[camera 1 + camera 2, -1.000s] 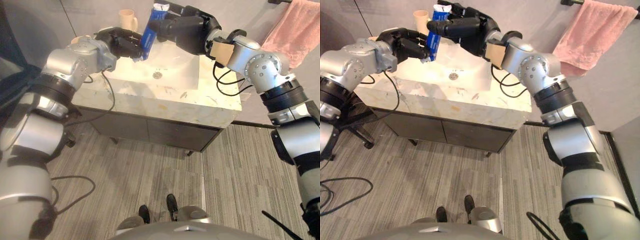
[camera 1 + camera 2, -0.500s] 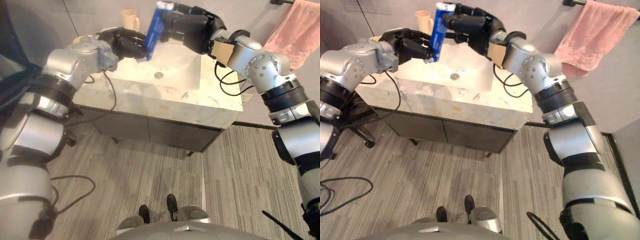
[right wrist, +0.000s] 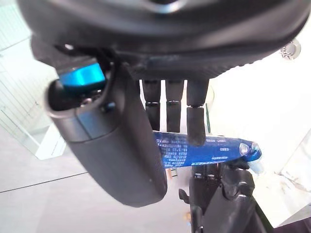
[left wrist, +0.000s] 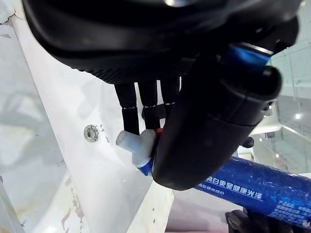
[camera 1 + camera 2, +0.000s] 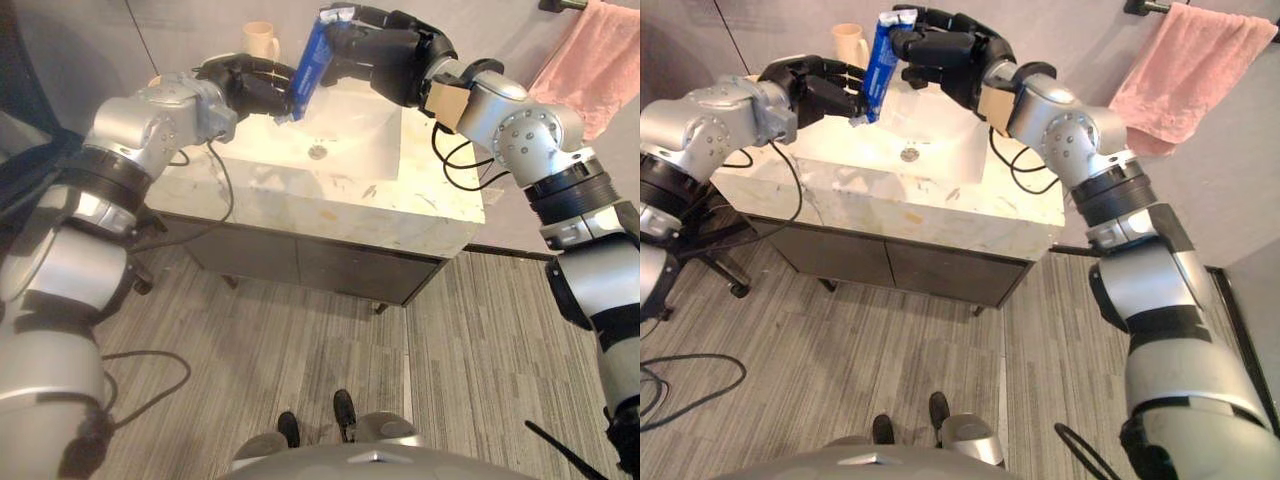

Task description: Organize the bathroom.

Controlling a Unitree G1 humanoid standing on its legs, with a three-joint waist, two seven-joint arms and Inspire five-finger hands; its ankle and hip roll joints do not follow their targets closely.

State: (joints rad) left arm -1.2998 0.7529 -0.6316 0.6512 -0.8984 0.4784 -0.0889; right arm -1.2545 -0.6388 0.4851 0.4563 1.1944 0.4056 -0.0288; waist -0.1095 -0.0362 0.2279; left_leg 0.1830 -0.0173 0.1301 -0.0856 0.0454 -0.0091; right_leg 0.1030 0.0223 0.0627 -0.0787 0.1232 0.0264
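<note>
A marble counter (image 5: 400,205) holds a white basin (image 5: 365,135) sunk into its top; a round metal drain (image 5: 317,152) sits at the basin's bottom; brown and grey veins mark the stone along the front edge. Under the counter stands a dark cabinet (image 5: 320,262) with two doors side by side. A pink towel (image 5: 1185,70) hangs from a dark bar (image 5: 1137,6) on the grey wall (image 5: 1080,30), right of the counter; the floor (image 5: 250,360) is grey striped carpet.

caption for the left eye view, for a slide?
Both hands, left hand and right hand, hold a blue tube above the sink.
</note>
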